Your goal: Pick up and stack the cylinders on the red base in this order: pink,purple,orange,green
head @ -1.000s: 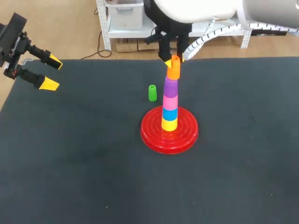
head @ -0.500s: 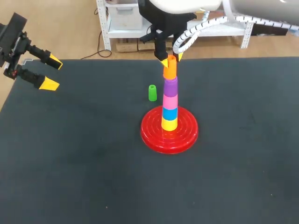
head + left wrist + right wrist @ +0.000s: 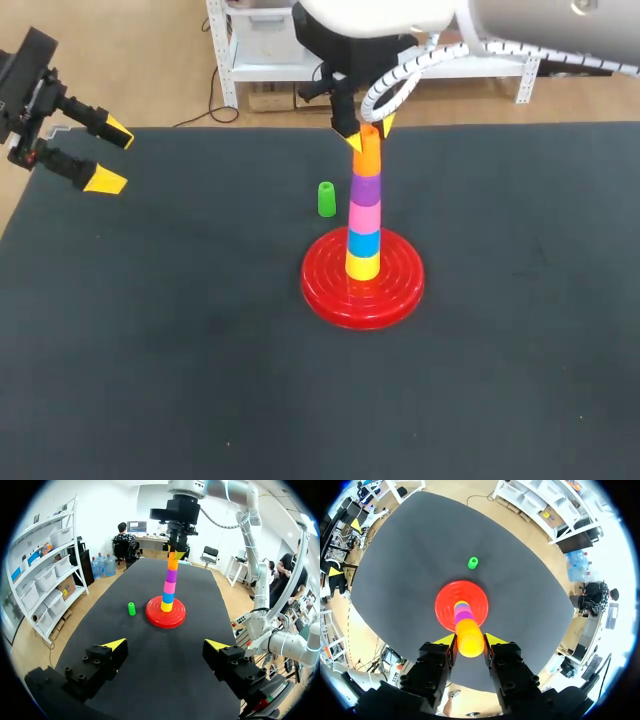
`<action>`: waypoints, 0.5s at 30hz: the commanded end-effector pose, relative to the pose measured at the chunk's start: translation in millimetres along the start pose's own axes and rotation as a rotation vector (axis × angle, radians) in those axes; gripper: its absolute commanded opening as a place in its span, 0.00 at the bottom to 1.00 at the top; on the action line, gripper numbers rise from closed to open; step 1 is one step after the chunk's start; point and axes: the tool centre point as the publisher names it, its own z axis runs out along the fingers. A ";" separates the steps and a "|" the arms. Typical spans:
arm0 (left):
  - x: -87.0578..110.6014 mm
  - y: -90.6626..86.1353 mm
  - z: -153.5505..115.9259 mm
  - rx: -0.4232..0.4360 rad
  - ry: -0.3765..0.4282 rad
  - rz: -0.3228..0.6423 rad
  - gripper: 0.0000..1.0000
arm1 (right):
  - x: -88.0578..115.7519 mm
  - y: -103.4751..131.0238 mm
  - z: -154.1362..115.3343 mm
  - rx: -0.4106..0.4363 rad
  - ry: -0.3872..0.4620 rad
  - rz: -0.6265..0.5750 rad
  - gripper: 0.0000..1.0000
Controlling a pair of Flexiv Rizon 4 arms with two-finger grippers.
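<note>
On the red base [image 3: 402,291] stands a stack of yellow [image 3: 362,266], blue [image 3: 363,243], pink [image 3: 364,216] and purple [image 3: 365,188] cylinders. The orange cylinder [image 3: 366,158] sits on top of the purple one, and my right gripper [image 3: 367,132] is shut on its upper end from above. In the right wrist view the orange cylinder [image 3: 469,639] fills the gap between the fingers, with the stack and base below it. The green cylinder [image 3: 326,199] stands upright on the mat just behind the base, left of the stack. My left gripper [image 3: 110,157] hangs open at the table's far left edge, holding nothing.
The dark mat [image 3: 200,350] covers the whole table. In the left wrist view the stack [image 3: 169,587] and the green cylinder [image 3: 131,609] lie well ahead of the open left gripper [image 3: 165,645].
My right gripper has shifted slightly left and lowered the orange cylinder, which now stands straighter on the purple one. The left arm has not moved.
</note>
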 end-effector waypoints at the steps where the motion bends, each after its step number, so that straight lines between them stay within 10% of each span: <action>1: 1.1 0.0 0.5 -0.001 -0.003 0.002 1.00 | 0.6 -1.2 4.6 -0.001 0.003 0.004 0.00; 13: 1.1 0.0 0.5 -0.001 -0.003 0.002 1.00 | -10.8 7.7 17.3 -0.016 0.038 0.013 0.00; 15: 1.1 0.0 0.5 -0.001 -0.003 0.002 1.00 | -14.1 5.1 10.4 -0.035 0.027 0.016 0.29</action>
